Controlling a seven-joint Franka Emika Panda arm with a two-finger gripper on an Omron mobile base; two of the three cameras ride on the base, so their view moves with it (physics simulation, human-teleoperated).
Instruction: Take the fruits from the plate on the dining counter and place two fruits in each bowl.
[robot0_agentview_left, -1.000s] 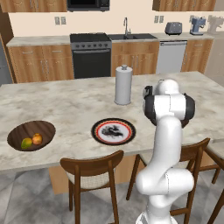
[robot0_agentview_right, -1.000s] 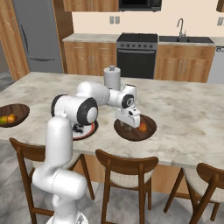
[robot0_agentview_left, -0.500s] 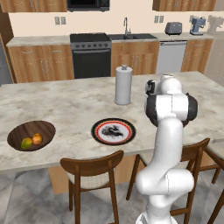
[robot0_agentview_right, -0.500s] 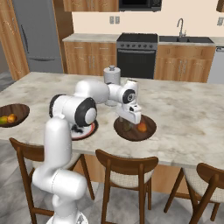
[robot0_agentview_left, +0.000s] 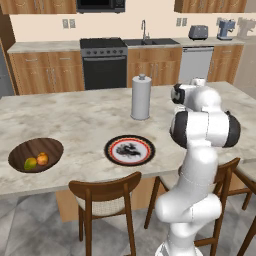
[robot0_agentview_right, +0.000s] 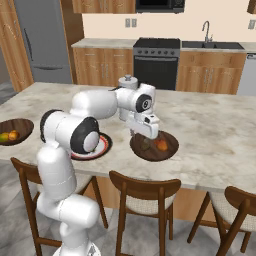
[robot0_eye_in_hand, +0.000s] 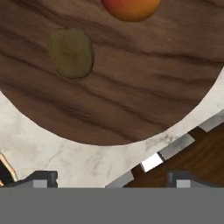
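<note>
On the dining counter (robot0_agentview_right: 215, 125) my gripper (robot0_agentview_right: 143, 136) hangs open just above the near bowl (robot0_agentview_right: 167, 150), nothing between its fingers. A brown fruit (robot0_agentview_right: 145, 146) and a red fruit (robot0_agentview_right: 161, 145) lie in that bowl. The hand view looks down on the same bowl (robot0_eye_in_hand: 131, 100), with the brown fruit (robot0_eye_in_hand: 71, 53) and the red fruit (robot0_eye_in_hand: 130, 6) near its top; my gripper (robot0_eye_in_hand: 111, 179) is over the bowl's rim. The far bowl (robot0_agentview_left: 25, 150) holds a yellow-green fruit (robot0_agentview_left: 30, 163) and an orange fruit (robot0_agentview_left: 42, 159). The plate (robot0_agentview_left: 114, 150) is bare.
A paper towel roll (robot0_agentview_left: 141, 97) stands behind the plate. Wooden chairs (robot0_agentview_right: 145, 192) line the counter's near edge. A stove (robot0_agentview_left: 104, 62) and cabinets run along the back wall.
The jaws have opened wide over the near bowl, and the hand has lifted slightly and drawn back toward the rim.
</note>
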